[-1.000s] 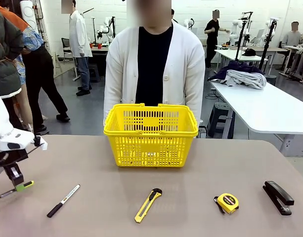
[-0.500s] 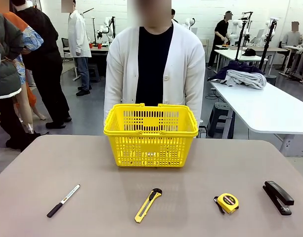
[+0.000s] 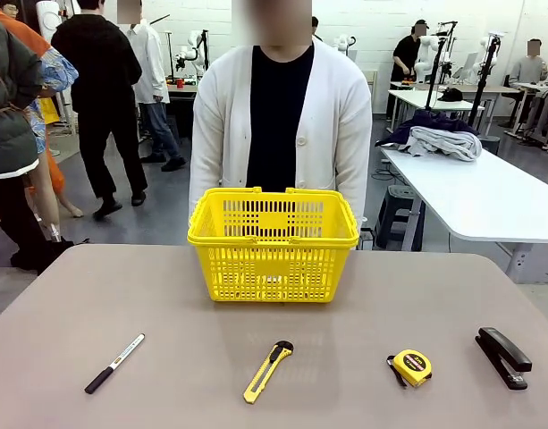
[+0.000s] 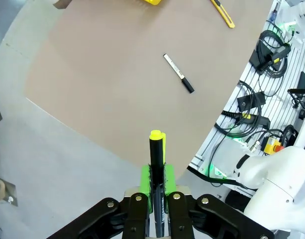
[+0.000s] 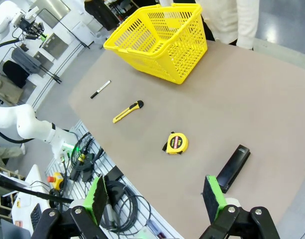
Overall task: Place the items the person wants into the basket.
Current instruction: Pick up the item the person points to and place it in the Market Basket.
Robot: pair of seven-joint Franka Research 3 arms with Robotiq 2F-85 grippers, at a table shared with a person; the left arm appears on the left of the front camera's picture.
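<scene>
In the left wrist view, at the bottom centre of the frame, the left hand (image 4: 157, 185) is clamped tight on the thin black pen (image 4: 156, 149), whose yellow-green end points up the frame; beyond it spreads the tabletop (image 4: 107, 74), with the marker (image 4: 178, 79) right of centre and the utility knife (image 4: 223, 12) at the top right. In the right wrist view the right hand (image 5: 154, 199) sits at the bottom edge, its fingers spread wide with nothing between them. In the front view the yellow basket (image 3: 274, 268) stands upright in the middle of the frame, just in front of the person (image 3: 278, 116); along the lower frame lie the marker at lower left, the utility knife at lower centre, the tape measure (image 3: 411, 366) at lower right and the stapler (image 3: 503, 357) at far right; all are well apart from the basket.
</scene>
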